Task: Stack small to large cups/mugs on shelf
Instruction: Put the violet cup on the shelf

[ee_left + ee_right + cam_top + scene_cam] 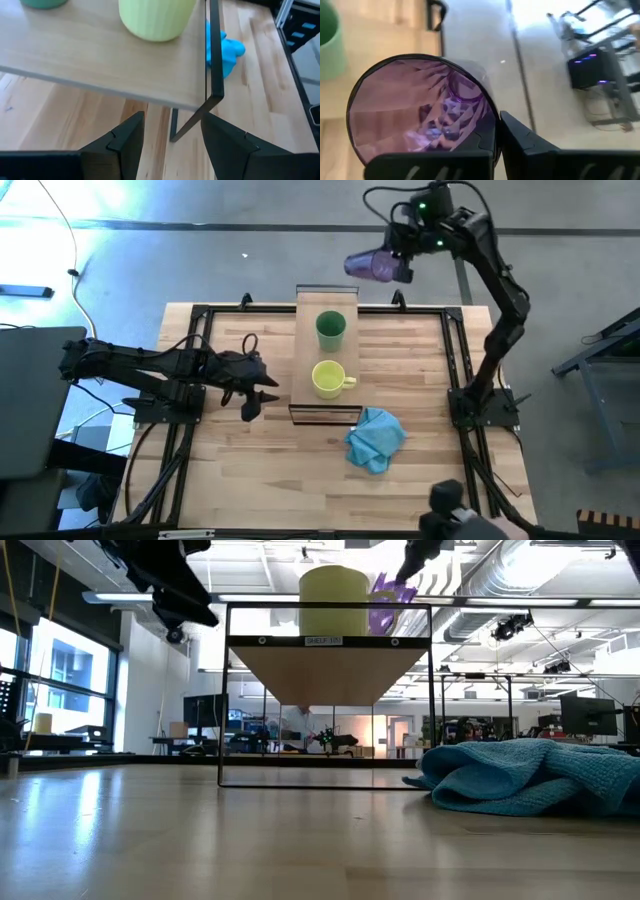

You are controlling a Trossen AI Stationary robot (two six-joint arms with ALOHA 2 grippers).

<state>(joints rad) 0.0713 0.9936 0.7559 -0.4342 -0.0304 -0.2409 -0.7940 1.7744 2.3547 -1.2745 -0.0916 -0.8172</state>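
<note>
Now the right pincer is clenched on the rim of the tumbler, carrying it in the air just past the shelf's far end, off the table altogether. The tumbler lies tipped on its side, long axis roughly level, its mouth facing the wrist camera, which looks into it. It's translucent purple, faceted inside, and the tallest of the three.

From that pincer, the shelf sits nearer the robot and a touch towards the left arm, its long axis running away from the robot. On the board stand the green cup, closest to the tumbler, and beyond it the yellow mug, handle pointing to the right arm's side. Both are upright and apart, with bare board near the far end; that's where I'd judge the tumbler could land, once righted.

Over on the shelf's other flank, the left pincer waits raised beside the near end, jaws spread, holding nothing. A blue cloth lies on the table just off the shelf's near corner.
</note>
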